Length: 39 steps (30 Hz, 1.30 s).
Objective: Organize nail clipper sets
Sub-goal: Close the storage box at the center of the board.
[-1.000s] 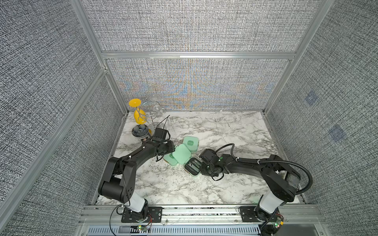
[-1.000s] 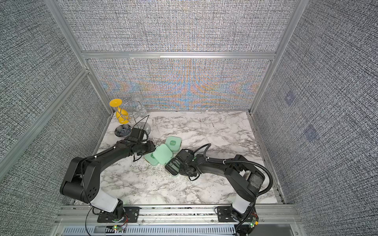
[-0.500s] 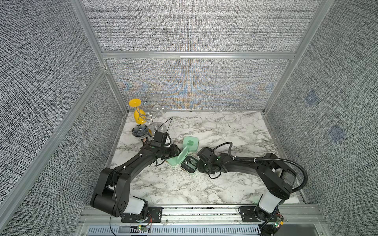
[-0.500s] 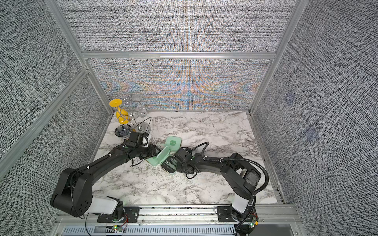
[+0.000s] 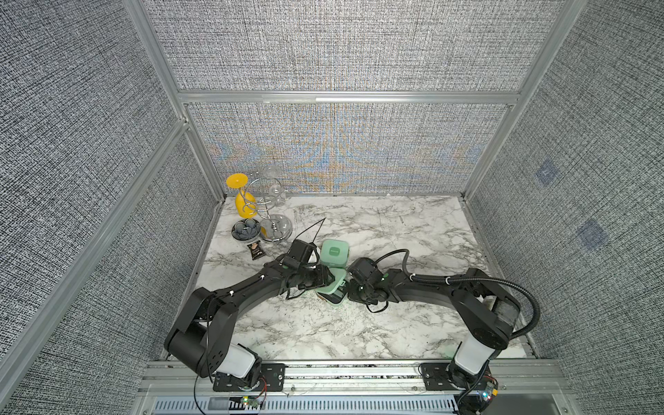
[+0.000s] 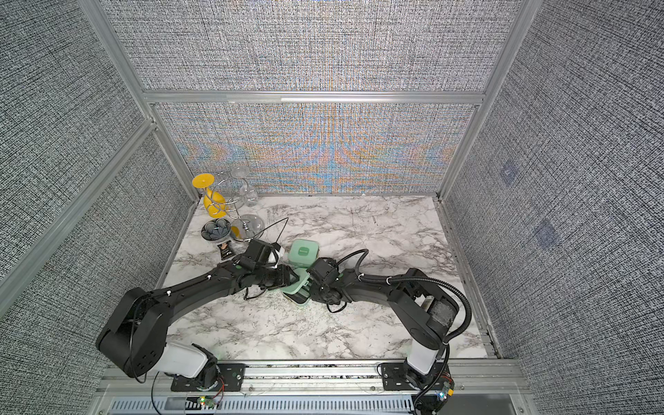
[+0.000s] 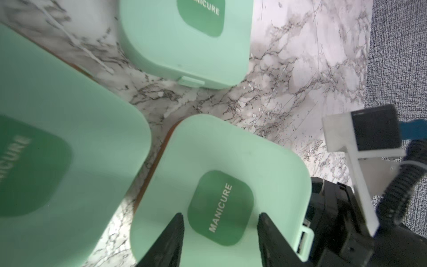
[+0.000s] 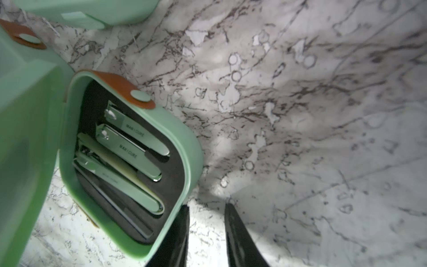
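We're in the closing step here, by my read: the half-open mint-green rounded-square plastic case [image 5: 337,285] sits mid-table on the white marble-patterned tabletop [image 5: 395,233], its lid [image 7: 219,157] raised on the hinge over the base [image 8: 184,148]. Inside the black interior, the slim silvery-green metal clippers [image 8: 136,138] lie in their slots, so this set looks packed. The left gripper [image 7: 220,215] stands against the lid's outer face, jaws apart with the dark green label between them and nothing clamped, while the right gripper [image 8: 206,205] waits at the base's rim, jaws partly apart with only bare marble in the gap and one finger [image 8: 182,231] just beside the rim, possibly touching. Both arms stretch low and forward from the front rail, meeting at the case from either side with wrists close to the surface. Next, I'd say, the lid needs a steady push down until its latch tab [image 7: 306,233] catches, with the base braced against sliding. A closed mint-green case [image 5: 334,251] sits just behind, and a third mint-green case [image 7: 57,138] lies beside the lid.
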Each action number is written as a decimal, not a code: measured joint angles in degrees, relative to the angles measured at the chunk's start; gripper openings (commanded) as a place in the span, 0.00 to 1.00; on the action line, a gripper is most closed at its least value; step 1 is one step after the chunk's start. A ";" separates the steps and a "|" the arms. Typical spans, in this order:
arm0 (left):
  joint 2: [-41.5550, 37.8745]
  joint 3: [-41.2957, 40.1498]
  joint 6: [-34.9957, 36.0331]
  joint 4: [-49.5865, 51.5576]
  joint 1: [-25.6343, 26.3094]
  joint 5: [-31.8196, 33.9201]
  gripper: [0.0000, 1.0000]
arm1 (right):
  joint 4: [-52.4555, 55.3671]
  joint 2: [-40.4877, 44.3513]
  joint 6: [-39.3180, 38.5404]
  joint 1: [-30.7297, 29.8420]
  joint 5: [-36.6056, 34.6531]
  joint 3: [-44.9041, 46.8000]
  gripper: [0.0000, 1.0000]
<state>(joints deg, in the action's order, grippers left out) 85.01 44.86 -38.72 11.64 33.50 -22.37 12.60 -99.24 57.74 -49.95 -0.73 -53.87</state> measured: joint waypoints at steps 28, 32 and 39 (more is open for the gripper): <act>4.59 -4.24 -3.32 -12.13 4.44 2.12 0.53 | -11.19 6.78 9.99 1.92 5.14 8.26 0.35; 4.28 -4.63 -3.50 -12.28 4.57 2.78 0.53 | -13.86 5.92 11.23 1.97 6.10 7.37 0.34; 3.91 -5.14 -3.72 -12.68 4.55 3.15 0.53 | -15.91 4.00 12.57 2.03 7.21 6.99 0.33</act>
<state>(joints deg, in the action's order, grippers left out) 88.92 39.72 -42.44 -1.04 38.04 -19.22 -3.31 -95.24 70.30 -47.92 6.48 -46.87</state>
